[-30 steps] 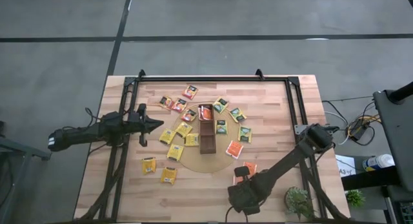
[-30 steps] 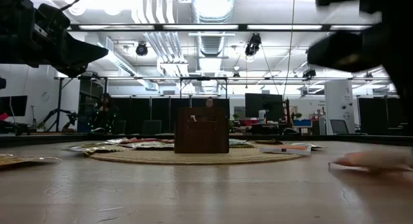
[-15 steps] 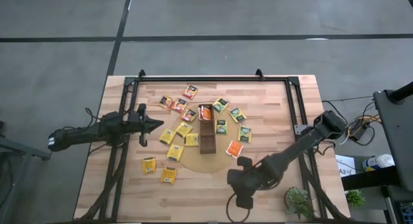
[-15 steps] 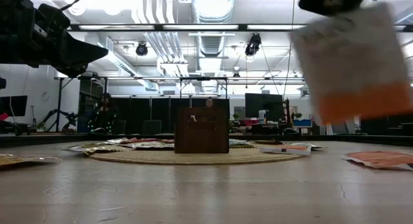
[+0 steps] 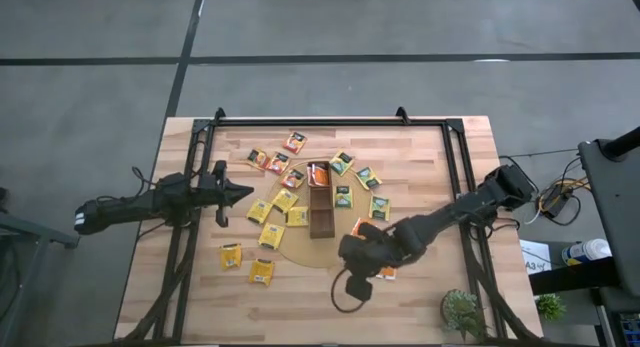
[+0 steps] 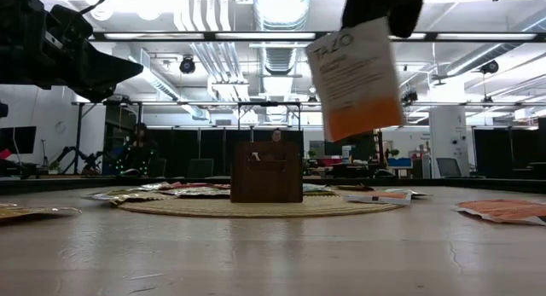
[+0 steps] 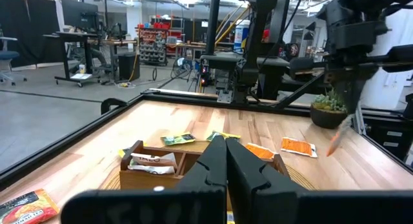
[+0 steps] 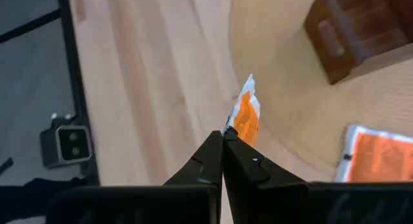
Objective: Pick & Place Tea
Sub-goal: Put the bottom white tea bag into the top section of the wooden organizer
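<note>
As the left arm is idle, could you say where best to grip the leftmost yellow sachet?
The sachet lies flat on the table, apart from its neighbour. Probably come straight down and pinch its free edge on the left arm's side, tipping it up; the left gripper, shut, hangs nearest.

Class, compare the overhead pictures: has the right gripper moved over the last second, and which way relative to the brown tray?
Yes. The right gripper, shut on an orange tea sachet, has swung from the table's near edge up and leftward, closer to the brown tray.

About eighteen tea sachets, one brown tray, one round disc
</note>
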Motion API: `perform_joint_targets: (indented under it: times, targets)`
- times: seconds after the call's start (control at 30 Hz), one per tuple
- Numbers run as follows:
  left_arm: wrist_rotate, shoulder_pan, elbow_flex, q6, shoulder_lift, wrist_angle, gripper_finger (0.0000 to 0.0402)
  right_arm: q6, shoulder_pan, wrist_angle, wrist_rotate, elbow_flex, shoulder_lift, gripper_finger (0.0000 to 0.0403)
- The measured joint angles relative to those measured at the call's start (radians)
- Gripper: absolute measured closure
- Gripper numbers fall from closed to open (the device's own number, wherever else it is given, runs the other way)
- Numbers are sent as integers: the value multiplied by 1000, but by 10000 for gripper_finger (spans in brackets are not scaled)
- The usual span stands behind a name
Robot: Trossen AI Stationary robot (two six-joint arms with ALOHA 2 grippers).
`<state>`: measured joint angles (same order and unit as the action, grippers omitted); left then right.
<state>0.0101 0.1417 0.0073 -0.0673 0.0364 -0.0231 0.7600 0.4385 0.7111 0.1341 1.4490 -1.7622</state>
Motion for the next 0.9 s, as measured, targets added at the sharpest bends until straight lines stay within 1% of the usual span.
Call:
perform_joint_targets:
  times: [0.37, 0.67, 0.9]
  targets:
    - [0, 0, 0, 0, 0, 0, 402, -63, -160, -24, -1, 0, 9, 395]
    - [0, 0, 0, 0, 0, 0, 402, -147, -328, -93, 0, 0, 9, 395]
    - [0, 0, 0, 0, 0, 0, 402, -242, -466, -145, -3, 0, 9, 395]
